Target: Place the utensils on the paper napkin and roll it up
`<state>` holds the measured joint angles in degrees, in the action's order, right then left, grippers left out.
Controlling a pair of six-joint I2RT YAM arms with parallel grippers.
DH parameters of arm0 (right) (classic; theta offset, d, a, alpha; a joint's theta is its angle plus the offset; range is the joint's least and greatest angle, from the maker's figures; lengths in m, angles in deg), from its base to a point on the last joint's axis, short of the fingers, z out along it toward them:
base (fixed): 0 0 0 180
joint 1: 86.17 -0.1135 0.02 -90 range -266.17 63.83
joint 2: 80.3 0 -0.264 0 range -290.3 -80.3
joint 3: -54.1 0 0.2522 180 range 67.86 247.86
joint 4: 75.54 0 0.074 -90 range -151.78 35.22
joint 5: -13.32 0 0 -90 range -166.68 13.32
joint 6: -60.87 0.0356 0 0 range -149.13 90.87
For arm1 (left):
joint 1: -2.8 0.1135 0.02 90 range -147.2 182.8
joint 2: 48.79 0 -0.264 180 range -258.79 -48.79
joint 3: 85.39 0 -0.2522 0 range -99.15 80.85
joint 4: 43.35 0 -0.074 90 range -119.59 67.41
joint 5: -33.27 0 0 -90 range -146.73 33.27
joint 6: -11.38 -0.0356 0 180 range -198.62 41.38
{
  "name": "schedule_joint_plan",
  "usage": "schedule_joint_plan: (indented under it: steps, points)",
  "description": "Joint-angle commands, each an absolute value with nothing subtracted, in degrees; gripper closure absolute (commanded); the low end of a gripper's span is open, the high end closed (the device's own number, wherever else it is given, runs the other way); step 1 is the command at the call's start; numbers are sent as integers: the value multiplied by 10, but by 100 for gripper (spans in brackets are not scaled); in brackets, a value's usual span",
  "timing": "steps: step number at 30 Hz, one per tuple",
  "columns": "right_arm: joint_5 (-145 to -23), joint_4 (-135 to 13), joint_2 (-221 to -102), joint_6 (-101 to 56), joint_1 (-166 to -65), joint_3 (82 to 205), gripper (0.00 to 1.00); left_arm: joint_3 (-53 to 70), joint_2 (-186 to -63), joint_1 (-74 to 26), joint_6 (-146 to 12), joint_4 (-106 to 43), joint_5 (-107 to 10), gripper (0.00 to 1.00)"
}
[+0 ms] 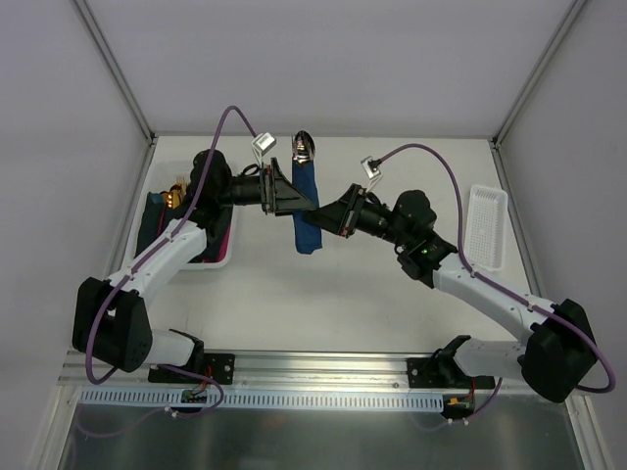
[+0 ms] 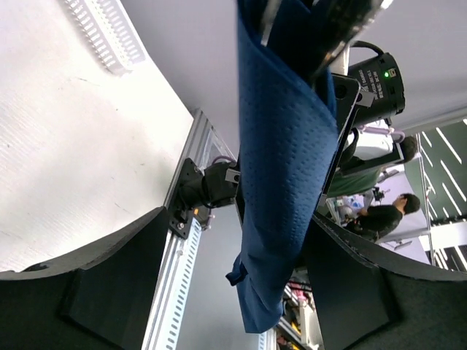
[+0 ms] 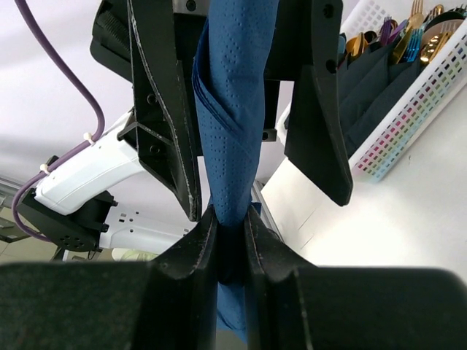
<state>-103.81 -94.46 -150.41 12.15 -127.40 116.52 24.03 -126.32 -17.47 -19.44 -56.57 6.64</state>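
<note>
White matte bench (image 1: 372, 294), boxed in by pale grey walls and aluminium corner posts. Well along, by the look of it: paper napkin (image 1: 306, 213) already wound into a slim tube and apparently held clear of the bench between both arms, near the middle. Utensils (image 1: 302, 147) tucked inside, with only a shiny silver head poking out of the far end in the top view; how many, impossible to tell.

Right gripper (image 3: 232, 237) pinched tight on the roll toward its near end, paper bunched between the pads. Left gripper (image 2: 237, 219) spread apart, straddling the roll a little farther along, a gap showing on at least one side; no grip, as far as visible.

Left to do, probably: tidy the loose tail and set the bundle down, perhaps beside the finished rolls in the white basket (image 1: 220, 259) at the left.

Napkin: thin, soft, deep navy paper, dotted with embossed dimples, one diagonal overlapping seam along the tube, a limp flap dangling at the end. Cutlery: hard, slim, mirror-bright metal. Basket: rigid plastic lattice, holding dark blue rolls topped by gold and multicoloured heads (image 3: 408, 36). Second white lattice tray (image 1: 487, 227) at the right edge.
</note>
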Motion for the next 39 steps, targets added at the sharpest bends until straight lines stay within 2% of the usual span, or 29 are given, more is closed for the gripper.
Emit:
schedule_joint_plan:
  steps: [1, 5, 10, 12, 23, 25, 27, 28, 30, 31, 34, 35, 39]
  points:
    - [-1044, -1007, -1491, 115, -1274, 1199, 100, 246, -1261, -178, -209, -569, 49, 28]
    - [-1044, -1011, -1496, 116, -1275, 1193, 100, 265, -1264, -178, -126, -678, 62, 39]
    - [-1037, -1015, -1499, 116, -1275, 1185, 100, 279, -1267, -178, -74, -770, 70, 60]
    - [-1034, -1015, -1499, 115, -1275, 1182, 100, 280, -1270, -178, -67, -773, 76, 62]
    - [-1022, -1002, -1503, 107, -1275, 1187, 100, 271, -1267, -178, -77, -751, 105, 100]
    - [-1021, -990, -1503, 103, -1274, 1191, 99, 260, -1266, -178, -98, -697, 110, 100]
    - [-1020, -976, -1503, 99, -1274, 1194, 92, 247, -1263, -177, -140, -636, 117, 100]
    - [-1019, -962, -1503, 95, -1274, 1198, 81, 242, -1260, -176, -155, -618, 120, 100]
    - [-1017, -953, -1502, 88, -1275, 1197, 69, 226, -1257, -174, -208, -576, 130, 100]
    - [-1013, -941, -1497, 85, -1275, 1196, 58, 220, -1256, -172, -225, -535, 134, 100]
    - [-1008, -925, -1493, 73, -1274, 1194, 53, 193, -1253, -164, -301, -429, 138, 100]
    - [-1007, -918, -1493, 71, -1274, 1194, 48, 182, -1253, -162, -338, -408, 137, 100]
    - [-1003, -903, -1491, 66, -1270, 1188, 40, 168, -1251, -143, -394, -335, 135, 100]
